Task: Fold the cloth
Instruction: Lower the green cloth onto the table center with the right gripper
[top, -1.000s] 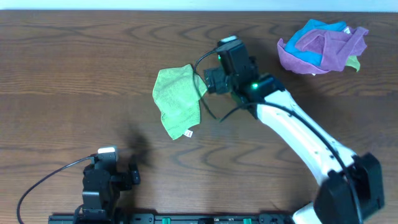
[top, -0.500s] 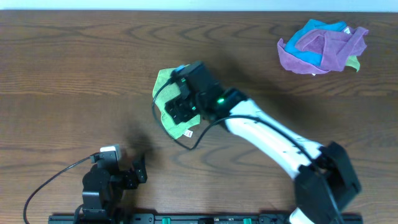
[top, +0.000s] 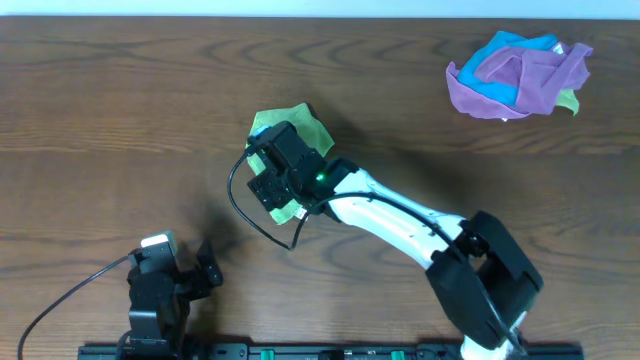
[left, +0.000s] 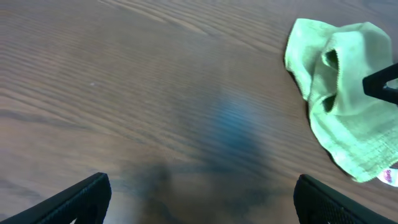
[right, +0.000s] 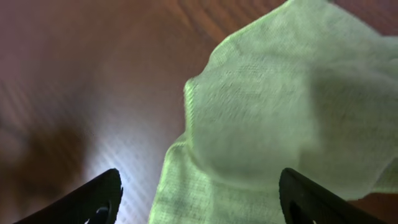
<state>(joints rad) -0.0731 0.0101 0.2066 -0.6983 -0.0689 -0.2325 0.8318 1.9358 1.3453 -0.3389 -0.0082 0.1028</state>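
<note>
The lime-green cloth (top: 306, 126) lies crumpled on the wooden table, left of centre. My right gripper (top: 268, 190) is over the cloth's front-left part and hides much of it. In the right wrist view the cloth (right: 280, 118) fills the space between and beyond the fingers, and the right gripper (right: 199, 199) is open with nothing gripped. My left gripper (top: 207, 270) is open and empty near the front left edge. The left wrist view shows its fingers (left: 202, 199) wide apart over bare wood, with the cloth (left: 348, 93) at the upper right.
A heap of purple and bright blue cloths (top: 520, 75) lies at the back right. The right arm (top: 400, 215) reaches diagonally from the front right across the middle of the table. A black cable (top: 60, 295) trails from the left arm.
My right gripper has swung left and toward the front, from beside the cloth's right edge to over its front-left part. The left gripper has shifted slightly left.
</note>
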